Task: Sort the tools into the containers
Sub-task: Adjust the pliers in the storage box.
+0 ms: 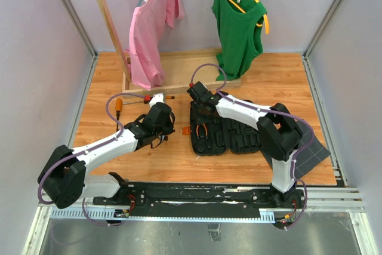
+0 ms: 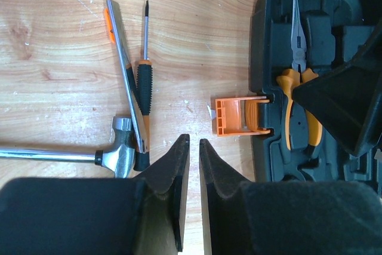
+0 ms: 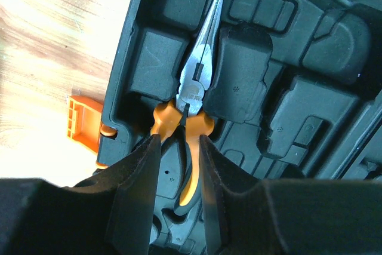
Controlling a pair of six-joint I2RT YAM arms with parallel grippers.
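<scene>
Status check from the bench: the orange-handled pliers (image 3: 197,82) are lying in a moulded slot of the black tool case (image 2: 268,34), in the half on the latch side, nose pointing away from the right wrist camera. The right gripper (image 3: 179,138) is straddling them, one finger beside each orange handle, but it's still part open and not yet clamped on the pliers while they lie in the slot. The case is open flat on the wooden table (image 2: 59,28), and its little orange latch (image 2: 236,116) sticks out over the wood.

The left gripper (image 2: 192,144) hovers over bare wood just left of the latch. Its fingers are nearly together (only a thin strip of wood shows between them) with nothing held.

Everything else is loose on the table, left of the case. There's a hammer (image 2: 119,150) with a shiny shaft, a black-handled screwdriver (image 2: 145,85), and a flat silver tool (image 2: 124,64) with an orange tab (can't tell what it is). That one lies across the screwdriver's handle, its lower end right by the hammer head.
</scene>
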